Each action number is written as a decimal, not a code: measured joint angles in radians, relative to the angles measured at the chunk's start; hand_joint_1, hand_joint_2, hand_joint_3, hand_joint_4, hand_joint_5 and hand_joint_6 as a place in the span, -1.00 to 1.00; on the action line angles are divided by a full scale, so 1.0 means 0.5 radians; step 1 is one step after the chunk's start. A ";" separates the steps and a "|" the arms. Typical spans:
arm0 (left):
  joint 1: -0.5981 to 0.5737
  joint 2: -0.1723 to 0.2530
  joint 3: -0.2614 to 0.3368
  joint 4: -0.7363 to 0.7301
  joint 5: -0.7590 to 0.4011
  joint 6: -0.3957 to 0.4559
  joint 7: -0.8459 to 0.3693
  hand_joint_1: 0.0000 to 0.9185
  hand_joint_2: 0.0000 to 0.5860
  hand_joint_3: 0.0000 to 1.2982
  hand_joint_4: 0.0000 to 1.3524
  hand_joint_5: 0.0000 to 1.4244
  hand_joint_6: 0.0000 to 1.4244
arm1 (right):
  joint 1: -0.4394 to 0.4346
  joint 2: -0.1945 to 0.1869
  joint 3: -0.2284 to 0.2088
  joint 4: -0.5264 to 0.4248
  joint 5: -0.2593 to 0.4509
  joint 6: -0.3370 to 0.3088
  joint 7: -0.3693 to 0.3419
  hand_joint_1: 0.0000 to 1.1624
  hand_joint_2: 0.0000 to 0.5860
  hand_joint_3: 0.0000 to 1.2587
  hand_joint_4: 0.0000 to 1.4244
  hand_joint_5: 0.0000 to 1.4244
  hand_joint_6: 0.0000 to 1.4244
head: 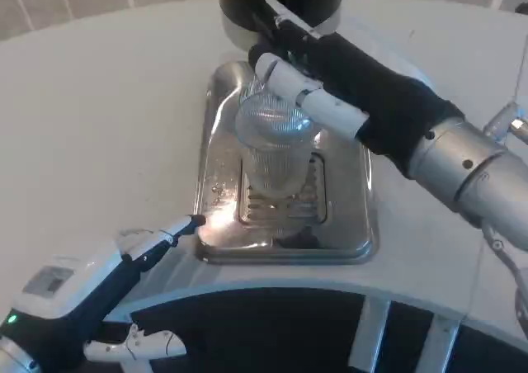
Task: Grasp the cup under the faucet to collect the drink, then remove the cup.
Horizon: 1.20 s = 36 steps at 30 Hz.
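A: White tabletop [99,101], steel drip tray [346,224] mid-frame. Cup?

B: Clear cup [276,146] upright on tray grate, under dark dispenser [276,2]. Right hand [346,84] fingers [285,80] spread above it.

A: Left hand [99,282]?

B: Fingers spread, holding nothing, near tray's front-left corner.

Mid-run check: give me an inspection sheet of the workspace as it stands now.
Surface: white table, dark gap at its near edge.
Job's things: clear ribbed cup upright on the grille of the steel drip tray, below the dark dispenser; the faucet itself is hidden.
Clutter: nothing seen; wet glints on the tray.
Hands: right hand is open above the cup, at the dispenser; left hand holds nothing, a fingertip at the tray's near-left corner.
Cables: thin lines along the right forearm.
Surroundings: pale floor beyond the table.
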 measured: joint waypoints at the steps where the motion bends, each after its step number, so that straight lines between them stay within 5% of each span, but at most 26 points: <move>1: 0.000 0.000 0.002 0.000 -0.001 0.000 0.000 -0.78 -0.70 -0.80 -0.82 -0.68 -0.70 | -0.004 -0.020 0.027 -0.007 -0.024 -0.010 0.004 -1.00 0.82 -1.00 -1.00 -1.00 -1.00; 9: 0.001 0.000 0.008 0.002 -0.004 0.000 0.000 -0.78 -0.70 -0.80 -0.82 -0.69 -0.70 | -0.020 -0.116 0.158 -0.029 -0.189 -0.093 0.042 -1.00 0.80 -1.00 -1.00 -1.00 -1.00; 16: 0.004 -0.017 0.024 0.001 -0.155 0.056 -0.064 -0.78 -0.80 -0.88 -0.89 -0.68 -0.70 | -0.008 -0.123 0.164 -0.032 -0.207 -0.130 0.045 -1.00 0.81 -1.00 -1.00 -1.00 -1.00; 26: -0.017 -0.221 0.137 -0.102 -0.559 0.367 -0.274 -0.61 -0.91 -1.00 -1.00 -0.66 -0.63 | 0.034 -0.149 0.158 -0.085 -0.236 -0.150 0.056 -1.00 0.83 -1.00 -1.00 -1.00 -1.00; 36: -0.136 -0.412 0.157 -0.193 -0.553 0.494 -0.256 -0.34 -0.90 -1.00 -1.00 -0.58 -0.57 | 0.042 -0.136 0.160 -0.118 -0.273 -0.124 0.068 -1.00 0.91 -1.00 -1.00 -1.00 -1.00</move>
